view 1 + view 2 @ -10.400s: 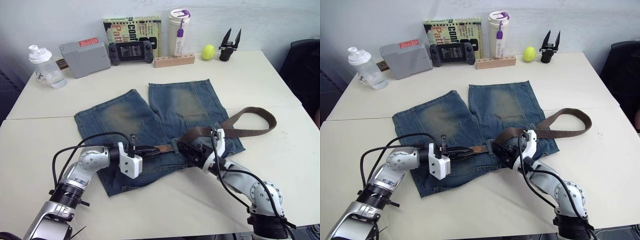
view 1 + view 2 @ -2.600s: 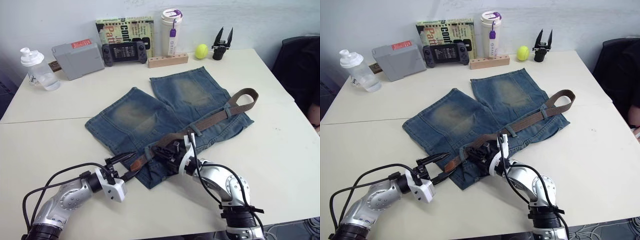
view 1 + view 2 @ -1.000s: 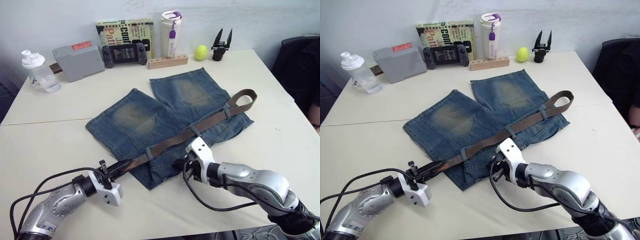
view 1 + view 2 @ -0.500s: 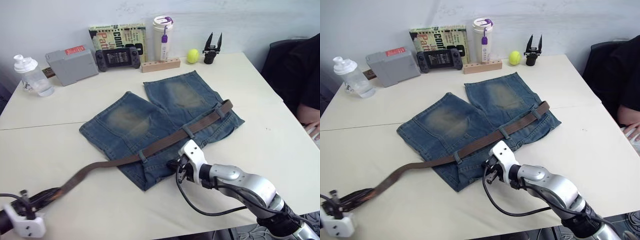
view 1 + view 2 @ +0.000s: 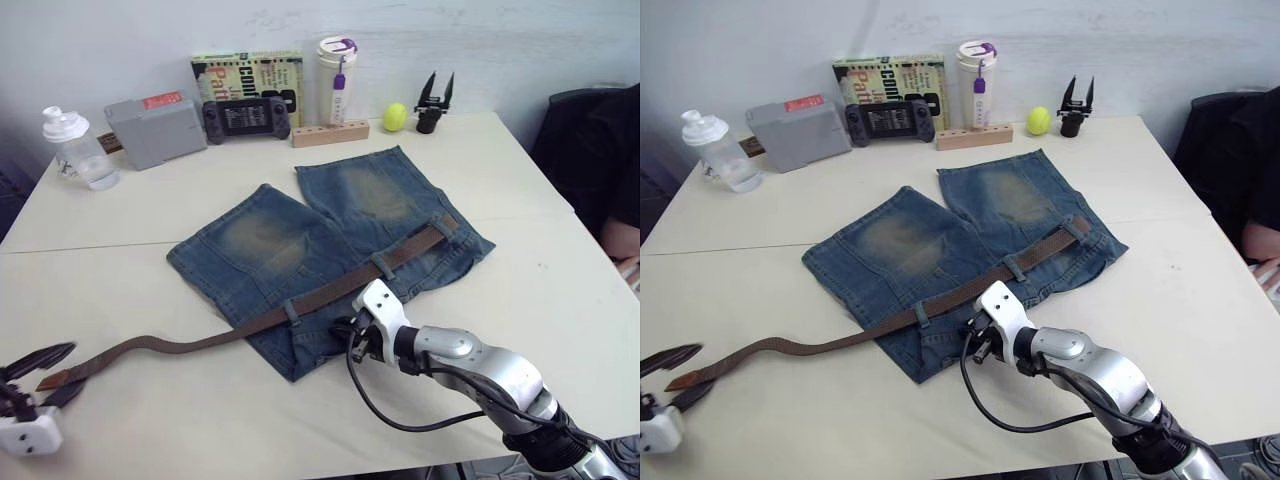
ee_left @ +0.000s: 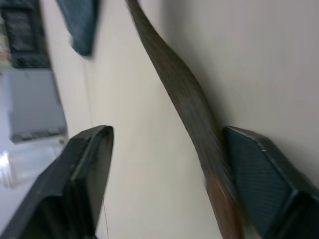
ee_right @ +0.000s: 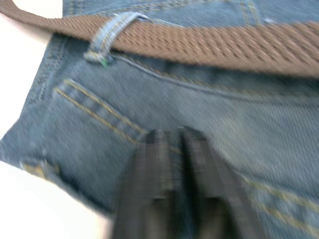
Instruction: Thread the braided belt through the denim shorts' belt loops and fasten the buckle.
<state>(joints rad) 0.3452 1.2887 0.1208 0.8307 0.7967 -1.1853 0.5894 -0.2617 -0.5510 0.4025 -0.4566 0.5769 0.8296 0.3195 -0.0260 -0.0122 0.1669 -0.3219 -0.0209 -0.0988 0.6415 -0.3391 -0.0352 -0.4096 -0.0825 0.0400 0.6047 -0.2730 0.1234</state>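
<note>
- Left eye view: the denim shorts (image 5: 330, 240) lie flat on the table (image 5: 540, 300), waistband toward the robot. The braided belt (image 5: 330, 290) runs along the waistband under at least two belt loops (image 5: 291, 311), and its free end trails off the shorts across the table toward the left pincer (image 5: 35, 375). That pincer stands wide open, its two black fingers on either side of the belt's darker tip, gripping nothing. The right pincer (image 5: 345, 335) rests on the denim at the waistband edge.
- Right eye view: the far end of the belt ends at the shorts' right corner (image 5: 1077, 225); the buckle cannot be made out there. Judged risk: one more pull on the tip could drag that end out through the loops.
- Left wrist view: the belt (image 6: 189, 104) passes between the spread fingers (image 6: 84, 174), close beside one of them. Closing carelessly could pinch only the edge, and the strap could slip.
- Right wrist view: the right pincer (image 7: 180, 164) is closed, fingertips pressed onto the denim just below a belt loop (image 7: 107, 35) with the belt through it. If this hold lifts, the shorts would likely slide along with the belt.
</note>
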